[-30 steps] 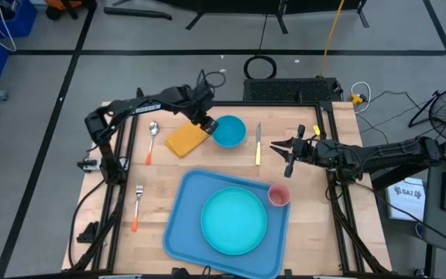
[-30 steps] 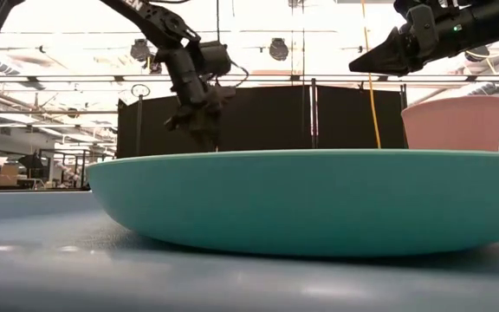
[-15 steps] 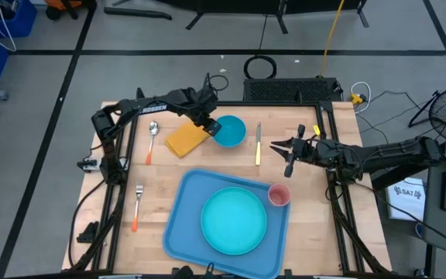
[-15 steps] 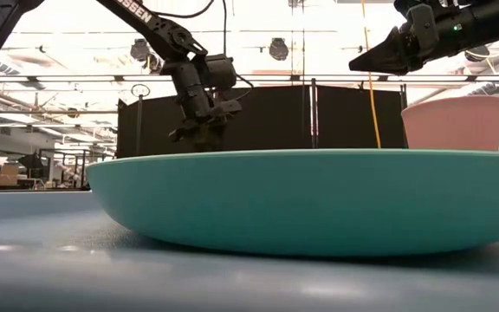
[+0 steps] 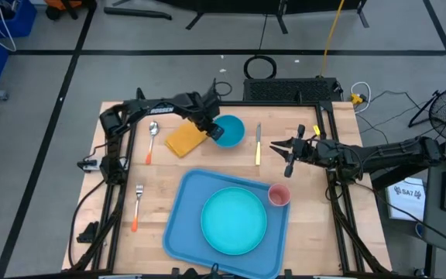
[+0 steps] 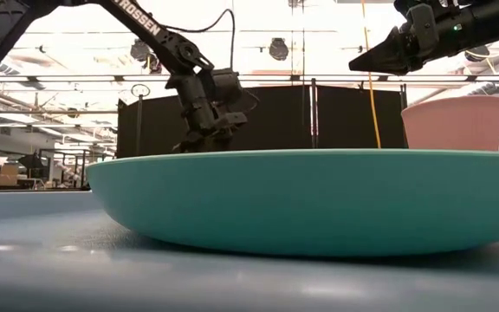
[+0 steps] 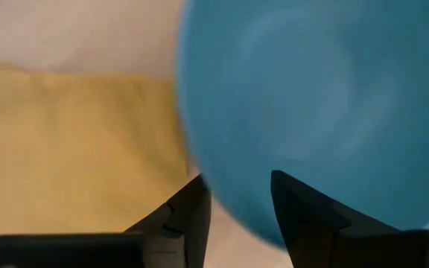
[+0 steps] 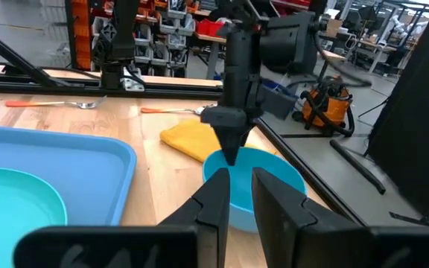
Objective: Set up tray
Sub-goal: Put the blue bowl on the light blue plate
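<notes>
A light-blue tray (image 5: 178, 221) lies near the table's near edge. On it rest a round teal plate (image 5: 234, 221) and a pink cup (image 5: 279, 195). A blue bowl (image 5: 232, 130) sits on the wood toward the far edge. My left gripper (image 5: 211, 129) points down over the bowl's left rim (image 7: 222, 212). It is open, with one finger (image 7: 188, 216) outside the rim and the other (image 7: 304, 216) over the bowl's inside, and I see no touch. My right gripper (image 5: 279, 146) hovers right of the knife (image 5: 258, 144), narrowly open and empty.
A yellow cloth (image 5: 186, 139) lies just left of the bowl, under my left arm. A spoon (image 5: 152, 139) and a fork (image 5: 137, 206), both orange-handled, lie on the left part of the table. Bare wood shows between the tray and the bowl.
My left gripper has moved toward the table's right, from over the yellow cloth's edge to the bowl's left rim, and has come down lower. The bowl, tray, plate and cup have stayed put.
</notes>
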Controlling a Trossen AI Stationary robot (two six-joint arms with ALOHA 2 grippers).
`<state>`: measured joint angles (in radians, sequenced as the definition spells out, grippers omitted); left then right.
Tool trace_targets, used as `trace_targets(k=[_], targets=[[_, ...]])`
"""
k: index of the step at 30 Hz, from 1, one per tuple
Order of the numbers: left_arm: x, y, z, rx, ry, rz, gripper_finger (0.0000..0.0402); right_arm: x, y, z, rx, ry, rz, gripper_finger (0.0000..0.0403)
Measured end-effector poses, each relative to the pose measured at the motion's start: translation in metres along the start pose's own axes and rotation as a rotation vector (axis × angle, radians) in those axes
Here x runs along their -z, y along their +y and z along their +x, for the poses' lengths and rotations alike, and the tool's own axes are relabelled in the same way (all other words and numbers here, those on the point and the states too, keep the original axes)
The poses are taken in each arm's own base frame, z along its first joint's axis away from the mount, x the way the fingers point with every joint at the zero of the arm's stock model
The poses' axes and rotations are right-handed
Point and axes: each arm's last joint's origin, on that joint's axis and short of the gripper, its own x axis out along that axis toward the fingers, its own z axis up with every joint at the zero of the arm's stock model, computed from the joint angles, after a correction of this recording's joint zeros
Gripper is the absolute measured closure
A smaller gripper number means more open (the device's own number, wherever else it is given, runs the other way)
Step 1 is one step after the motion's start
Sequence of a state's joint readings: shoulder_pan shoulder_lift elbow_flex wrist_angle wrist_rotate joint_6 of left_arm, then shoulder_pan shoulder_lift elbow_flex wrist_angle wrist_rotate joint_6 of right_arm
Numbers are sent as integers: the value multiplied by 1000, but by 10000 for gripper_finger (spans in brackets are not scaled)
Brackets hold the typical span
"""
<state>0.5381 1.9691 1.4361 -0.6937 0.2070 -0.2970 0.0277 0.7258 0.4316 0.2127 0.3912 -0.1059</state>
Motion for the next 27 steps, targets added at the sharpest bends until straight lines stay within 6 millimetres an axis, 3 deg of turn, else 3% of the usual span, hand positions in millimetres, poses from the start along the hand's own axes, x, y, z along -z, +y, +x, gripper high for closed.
trace_targets(k=[5,8,12,18,22,27], targets=[[1,0,9,2,24,27,259,0,0,0,0,0,0,353],[1,-3,5,-7,0,79,298,0,0,0,0,0,0,353],[-3,-14,-9,3,-82,145,385,0,0,0,0,1,-6,353],[1,-36,-42,27,-190,260,394,0,0,0,2,1,-3,353],[19,-65,-75,168,-188,377,394,0,0,0,2,1,6,353],[62,-106,-106,197,-122,507,394,0,0,0,2,1,14,353]])
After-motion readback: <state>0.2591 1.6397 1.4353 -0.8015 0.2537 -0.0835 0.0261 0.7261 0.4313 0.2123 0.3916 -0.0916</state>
